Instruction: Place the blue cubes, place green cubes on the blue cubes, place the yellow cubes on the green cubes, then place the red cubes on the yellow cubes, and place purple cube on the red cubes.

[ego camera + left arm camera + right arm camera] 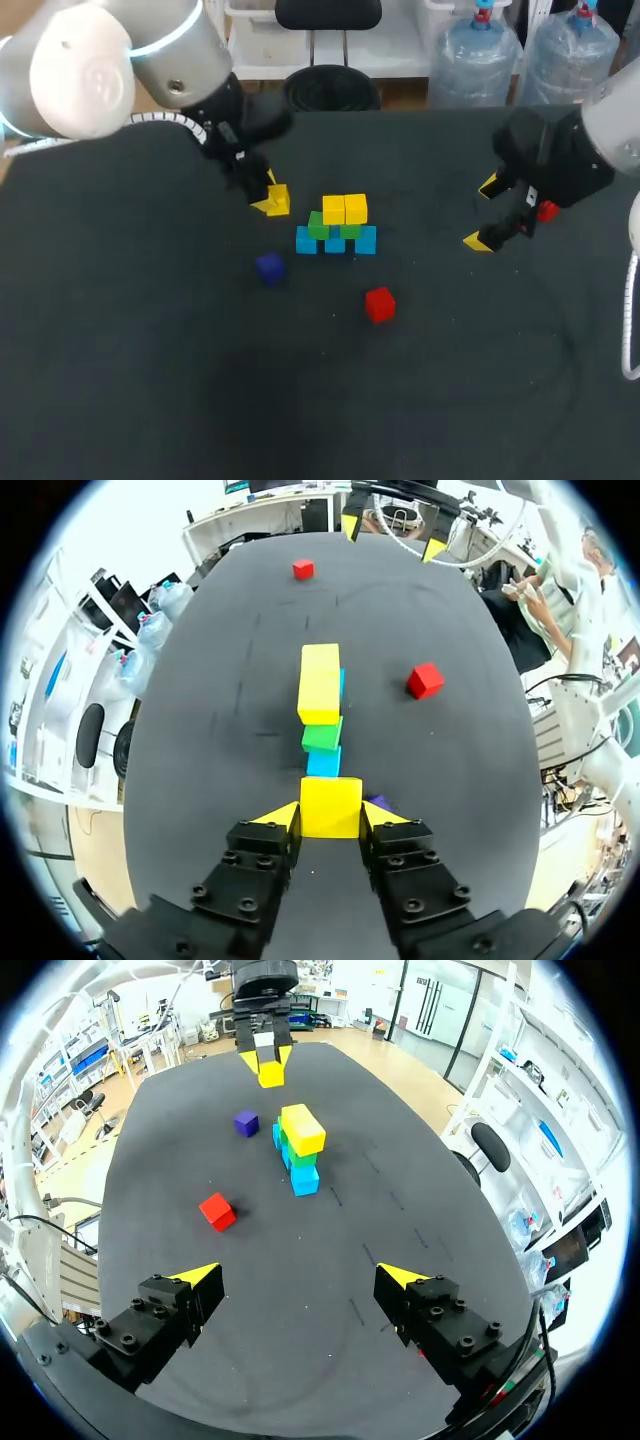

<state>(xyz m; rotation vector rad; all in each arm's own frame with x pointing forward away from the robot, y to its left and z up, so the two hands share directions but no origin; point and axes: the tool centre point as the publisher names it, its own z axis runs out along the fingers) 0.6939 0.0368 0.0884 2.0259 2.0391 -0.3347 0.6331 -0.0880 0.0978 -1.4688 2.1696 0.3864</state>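
My left gripper (270, 196) is shut on a yellow cube (278, 200), just left of the stack; in its wrist view the cube (331, 806) fills the gap between the yellow fingertips. The stack has three blue cubes (335, 243) at the bottom, two green cubes (319, 226) on them, and two yellow cubes (345, 209) on top. A purple cube (269, 267) lies front-left of the stack and a red cube (379, 304) in front of it. My right gripper (484, 214) hangs open at the right, with a second red cube (547, 211) beside it.
The dark table (150, 380) spreads wide in front of the stack. From the right wrist view, the red cube (217, 1210) and purple cube (246, 1122) lie ahead of the open gripper (300, 1278), beside the stack (302, 1150).
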